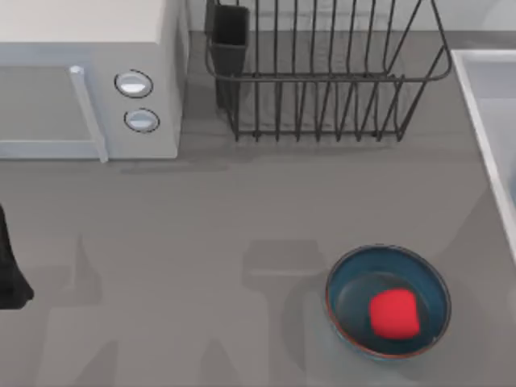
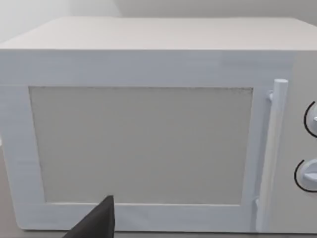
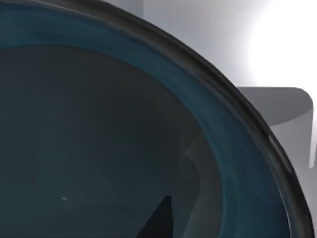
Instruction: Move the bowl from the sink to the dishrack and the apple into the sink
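Glossy teal bowl [image 3: 124,129], dark rounded rim, sits close under the right wrist camera; right gripper's finger state: cannot tell. A second teal bowl [image 1: 343,282] rests on the matte grey table [image 1: 201,234], holding the blocky red apple [image 1: 393,314]. Pale sink [image 1: 484,121] at right edge. Black wire dishrack [image 1: 322,76] behind. Left arm [image 1: 10,270] at left edge, facing the white microwave [image 2: 148,64]; its fingers: cannot tell.
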Motion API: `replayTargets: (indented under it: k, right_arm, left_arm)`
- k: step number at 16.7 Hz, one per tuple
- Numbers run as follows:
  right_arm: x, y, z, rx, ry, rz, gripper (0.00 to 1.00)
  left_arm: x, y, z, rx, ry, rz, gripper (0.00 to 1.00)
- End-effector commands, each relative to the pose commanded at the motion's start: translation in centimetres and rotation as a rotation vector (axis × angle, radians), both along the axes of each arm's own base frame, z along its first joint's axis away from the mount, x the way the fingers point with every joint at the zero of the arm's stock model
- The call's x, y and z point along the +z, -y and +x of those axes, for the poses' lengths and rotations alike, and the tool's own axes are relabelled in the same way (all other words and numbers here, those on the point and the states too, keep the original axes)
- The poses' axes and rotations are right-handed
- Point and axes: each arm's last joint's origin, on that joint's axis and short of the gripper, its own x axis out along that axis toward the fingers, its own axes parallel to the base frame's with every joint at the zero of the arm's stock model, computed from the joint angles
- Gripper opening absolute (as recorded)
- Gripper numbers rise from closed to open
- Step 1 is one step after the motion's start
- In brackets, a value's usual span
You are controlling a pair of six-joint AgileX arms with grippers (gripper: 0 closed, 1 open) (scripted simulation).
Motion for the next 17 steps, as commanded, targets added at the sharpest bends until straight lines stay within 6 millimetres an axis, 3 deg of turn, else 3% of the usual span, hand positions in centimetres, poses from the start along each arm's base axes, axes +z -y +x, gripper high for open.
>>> replayTargets:
  k: [6,17]
  right_arm:
    - [0.00,0.00,0.00,0.000,0.000,0.000,0.02]
    - [0.69,0.06,-0.15,0.001,0.003,0.000,0.00]
  left_arm:
    - [0.00,0.00,0.00,0.000,0.000,0.000,1.00]
    - [0.00,0.00,0.00,0.000,0.000,0.000,1.00]
